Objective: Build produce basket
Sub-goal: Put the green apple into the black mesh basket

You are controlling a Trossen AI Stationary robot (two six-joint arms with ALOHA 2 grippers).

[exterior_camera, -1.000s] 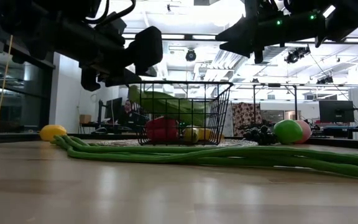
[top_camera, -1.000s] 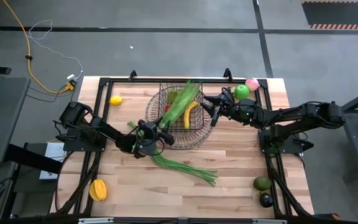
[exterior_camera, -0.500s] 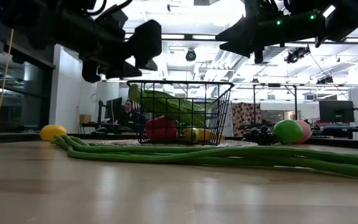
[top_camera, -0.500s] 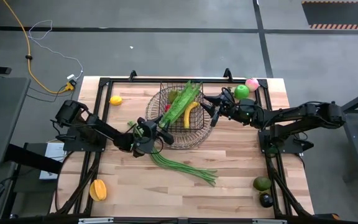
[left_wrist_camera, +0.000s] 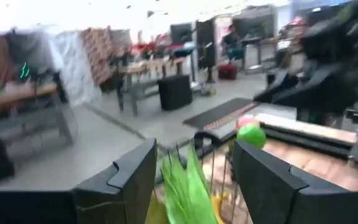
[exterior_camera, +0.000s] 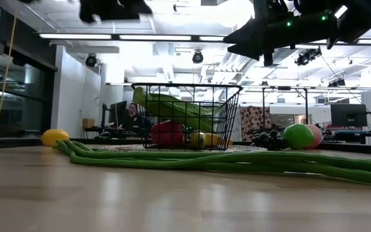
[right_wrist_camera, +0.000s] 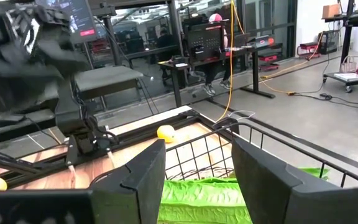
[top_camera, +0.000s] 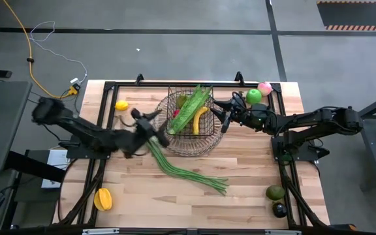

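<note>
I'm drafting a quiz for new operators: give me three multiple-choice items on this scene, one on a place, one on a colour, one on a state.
1. Where do the long beans lie?
A. in the basket
B. on the table in front of the basket
C. off the table

2. What colour is the fruit alone near the table's far left corner?
A. yellow
B. purple
C. white

3. How is the right pincer?
A. shut on a banana
B. open and empty by the basket's rim
C. resting flat on the table

Key: 1 B, the high view shows the beans spread on the wood beside the basket. 2 A, the lemon is plainly yellow. 3 B, the right wrist view shows its fingers apart with nothing between them, above the rim.
</note>
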